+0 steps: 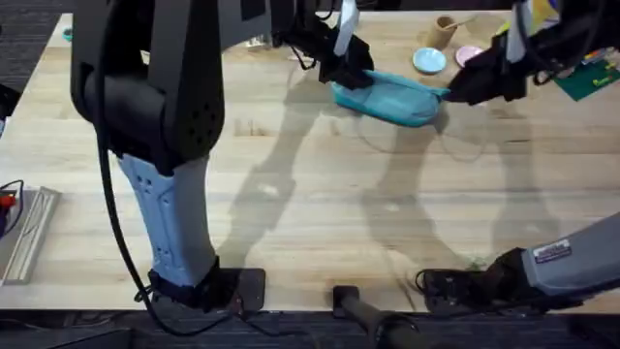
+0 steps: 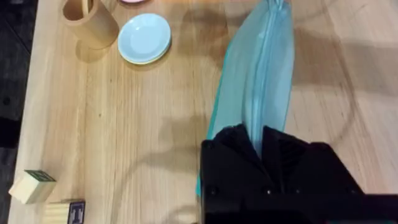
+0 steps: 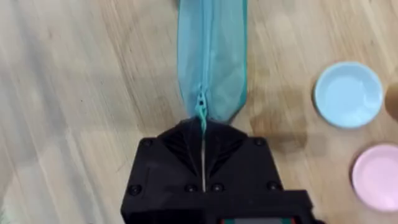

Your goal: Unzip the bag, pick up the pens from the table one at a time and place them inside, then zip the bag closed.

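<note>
Teal pencil pouch [image 1: 392, 98] is lying at far centre of the counter [image 1: 320, 204]. Left end effector [image 2: 260, 142] is clamping its left end; right end effector [image 3: 203, 130] is pinching the zipper pull [image 3: 201, 112] at the right end. Advice: anchor left, draw the pull along the zipper line.

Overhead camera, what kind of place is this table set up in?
Probably a robot lab or test bench: two arms work at one wooden table, their bases clamped along its near edge, with small practice props such as a teal bag, a light-blue dish and a wooden cup.
</note>
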